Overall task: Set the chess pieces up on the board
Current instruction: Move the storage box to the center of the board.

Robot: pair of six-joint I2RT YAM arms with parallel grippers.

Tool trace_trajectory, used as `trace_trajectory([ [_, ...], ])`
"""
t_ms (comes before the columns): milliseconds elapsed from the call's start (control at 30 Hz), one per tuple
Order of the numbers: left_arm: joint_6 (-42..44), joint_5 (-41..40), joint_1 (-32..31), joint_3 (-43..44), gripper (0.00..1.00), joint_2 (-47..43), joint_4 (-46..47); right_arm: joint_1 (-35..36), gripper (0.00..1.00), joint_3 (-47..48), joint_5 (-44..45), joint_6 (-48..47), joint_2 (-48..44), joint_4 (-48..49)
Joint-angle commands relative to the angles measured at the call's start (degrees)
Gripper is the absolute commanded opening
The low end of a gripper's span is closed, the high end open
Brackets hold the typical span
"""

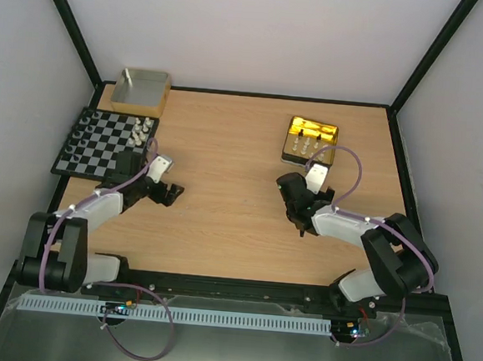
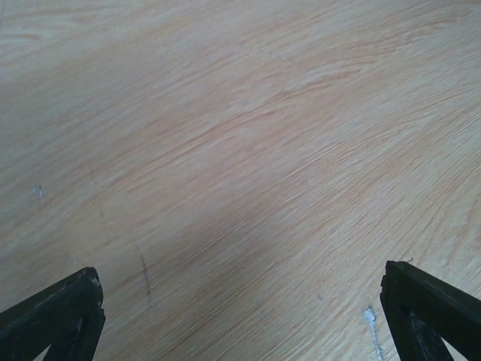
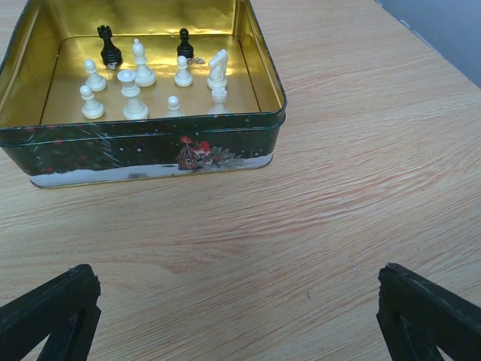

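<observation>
The small flat chessboard of black and pale grey checks (image 1: pixel 102 140) lies at about ten o'clock on the light wooden surface (image 1: pixel 228 138). Only some of the tiny chess pieces (image 1: pixel 143 128) stand on it: a cream-white cluster near its two o'clock corner and a few black ones along its nine o'clock side, their exact squares too small to judge. At one o'clock, well apart, the shiny gold tin (image 3: pixel 150 143) holds roughly eight cream-white men and two black ones, so I judge the job partly done, with that lot left to move. The left pincer (image 2: pixel 240 301) and the right pincer (image 3: pixel 237 301) both stand released, grasping nothing; the right one faces the tin.
</observation>
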Motion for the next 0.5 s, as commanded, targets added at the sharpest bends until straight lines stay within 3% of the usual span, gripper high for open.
trace_trajectory([
  [0, 1.0, 2.6, 0.3, 3.6, 1.0, -3.2, -3.5, 0.0, 0.98, 1.8, 1.8, 1.1, -1.0, -2.9],
  [233, 2.4, 3.4, 0.3, 9.4, 1.0, -8.2, -11.8, 0.6, 0.97, 5.8, 0.6, 2.9, -4.5, -10.4],
  [467, 1.3, 2.5, 0.2, 18.5, 1.0, -12.0, -19.2, 2.7, 0.98, 18.6, -4.5, -1.4, -10.7, -21.2],
])
